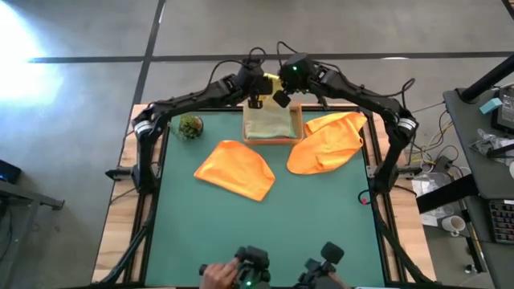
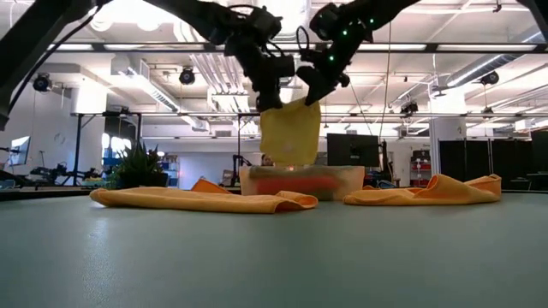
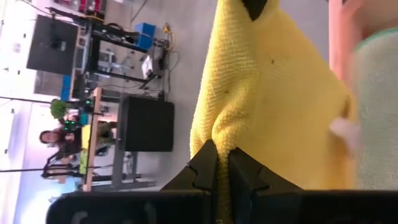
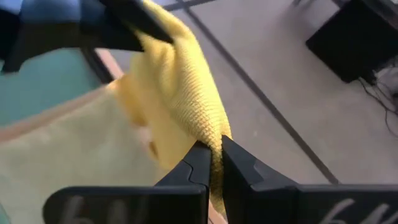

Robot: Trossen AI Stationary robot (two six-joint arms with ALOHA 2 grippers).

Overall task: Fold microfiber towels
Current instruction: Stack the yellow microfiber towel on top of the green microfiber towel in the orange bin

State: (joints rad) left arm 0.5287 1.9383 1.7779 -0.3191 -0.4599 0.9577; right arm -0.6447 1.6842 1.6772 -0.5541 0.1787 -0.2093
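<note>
Yellow towel (image 2: pixel 289 133) hangs above the cardboard tray (image 1: pixel 295 128) at the mat's far edge | left gripper (image 3: pixel 222 167) and right gripper (image 4: pixel 214 155) each pinched shut on a top corner, close together | cloth drops straight below both | two orange towels (image 1: pixel 235 168) lie nearer.
</note>
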